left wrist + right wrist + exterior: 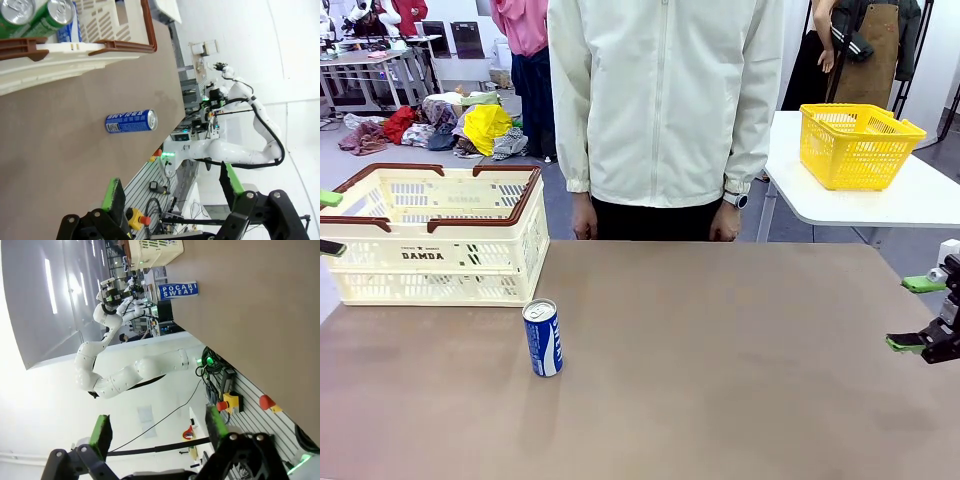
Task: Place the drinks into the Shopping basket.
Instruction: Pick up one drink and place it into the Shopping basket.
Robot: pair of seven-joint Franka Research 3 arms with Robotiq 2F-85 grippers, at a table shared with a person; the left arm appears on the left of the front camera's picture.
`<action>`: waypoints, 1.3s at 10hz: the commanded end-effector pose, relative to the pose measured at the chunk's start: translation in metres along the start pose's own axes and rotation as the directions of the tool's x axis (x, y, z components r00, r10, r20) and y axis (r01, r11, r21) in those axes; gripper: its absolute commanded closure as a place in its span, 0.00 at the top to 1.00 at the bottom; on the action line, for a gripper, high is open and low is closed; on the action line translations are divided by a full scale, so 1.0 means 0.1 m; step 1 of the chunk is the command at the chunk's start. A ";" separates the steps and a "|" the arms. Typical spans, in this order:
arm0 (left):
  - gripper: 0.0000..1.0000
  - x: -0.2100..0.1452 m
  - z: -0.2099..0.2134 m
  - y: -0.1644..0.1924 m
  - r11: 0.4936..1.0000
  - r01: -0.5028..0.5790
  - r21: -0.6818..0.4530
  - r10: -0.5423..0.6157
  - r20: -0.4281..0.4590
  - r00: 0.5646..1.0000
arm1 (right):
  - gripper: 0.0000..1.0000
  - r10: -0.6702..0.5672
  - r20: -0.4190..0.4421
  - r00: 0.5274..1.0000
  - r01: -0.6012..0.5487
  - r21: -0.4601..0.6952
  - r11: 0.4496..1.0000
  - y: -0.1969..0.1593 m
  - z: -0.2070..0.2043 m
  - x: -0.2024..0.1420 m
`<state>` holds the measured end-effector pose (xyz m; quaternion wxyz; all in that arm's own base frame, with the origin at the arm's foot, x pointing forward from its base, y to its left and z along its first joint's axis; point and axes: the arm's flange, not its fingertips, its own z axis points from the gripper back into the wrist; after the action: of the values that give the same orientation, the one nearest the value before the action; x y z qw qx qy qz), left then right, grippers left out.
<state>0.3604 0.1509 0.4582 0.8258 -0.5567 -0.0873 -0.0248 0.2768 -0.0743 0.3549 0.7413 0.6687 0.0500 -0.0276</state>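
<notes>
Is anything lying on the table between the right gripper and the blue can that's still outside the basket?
Nothing. In the front view, the stretch from the right gripper to the blue can is bare brown table.

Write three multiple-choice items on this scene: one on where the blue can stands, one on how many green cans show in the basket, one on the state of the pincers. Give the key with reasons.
1. Where is the slim blue can with white lettering?
A. Inside the yellow mesh basket
B. Upright on the brown tabletop, in front of the cream slotted plastic basket with the brown rim
C. In the person's hand

2. How many green can tops show inside the cream basket in the left wrist view?
A. None
B. Two
C. Five

3. How do the two pincers stand?
A. Both open, holding nothing
B. Left shut on a can
C. Right shut on the basket rim

Key: B, the can stands on the tabletop near the cream basket. B, two green cans lie there. A, the left pincer and right pincer have spread, empty fingers.
</notes>
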 end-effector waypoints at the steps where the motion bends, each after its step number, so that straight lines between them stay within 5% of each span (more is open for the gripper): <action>1: 1.00 -0.01 -0.46 -0.60 0.981 0.029 0.193 -0.006 -0.116 0.993 | 1.00 -0.002 -0.011 1.000 0.002 -0.003 1.000 0.03 -0.01 -0.02; 3: 1.00 0.17 -1.35 -1.60 0.870 0.132 0.474 0.033 -0.324 0.945 | 1.00 -0.002 -0.011 1.000 0.002 -0.003 1.000 0.03 -0.01 -0.02; 4: 1.00 0.22 -1.77 -1.96 0.812 0.092 0.576 0.128 -0.329 0.935 | 1.00 -0.002 -0.011 1.000 0.002 -0.003 1.000 0.03 -0.01 -0.02; 5: 1.00 0.20 -2.22 -2.21 0.707 0.052 0.706 0.220 -0.289 0.932 | 1.00 -0.002 -0.011 1.000 0.002 -0.003 1.000 0.03 -0.01 -0.02; 6: 1.00 0.09 -2.68 -2.31 0.491 -0.038 0.870 0.282 -0.117 0.952 | 1.00 -0.002 -0.011 1.000 0.002 -0.003 1.000 0.03 -0.01 -0.02; 8: 1.00 -0.22 -3.41 -2.29 0.241 -0.006 0.970 0.183 -0.039 0.982 | 1.00 -0.002 -0.011 1.000 0.002 -0.003 1.000 0.03 -0.01 -0.02; 9: 1.00 -0.24 -3.56 -2.26 0.218 -0.023 0.976 0.141 -0.008 0.990 | 1.00 -0.002 -0.011 1.000 0.002 -0.003 1.000 0.03 -0.01 -0.02; 10: 1.00 -0.29 -3.35 -2.43 0.464 0.058 0.884 0.123 -0.129 0.984 | 1.00 -0.002 -0.011 1.000 0.002 -0.003 1.000 0.03 -0.01 -0.02; 13: 1.00 -0.29 -3.35 -2.43 0.464 0.058 0.884 0.123 -0.129 0.984 | 1.00 -0.002 -0.011 1.000 0.002 -0.003 1.000 0.03 -0.01 -0.02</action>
<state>0.3426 -0.2561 0.5517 0.9994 -0.0335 -0.0118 -0.0024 0.2765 -0.0737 0.3550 0.7412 0.6688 0.0511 -0.0266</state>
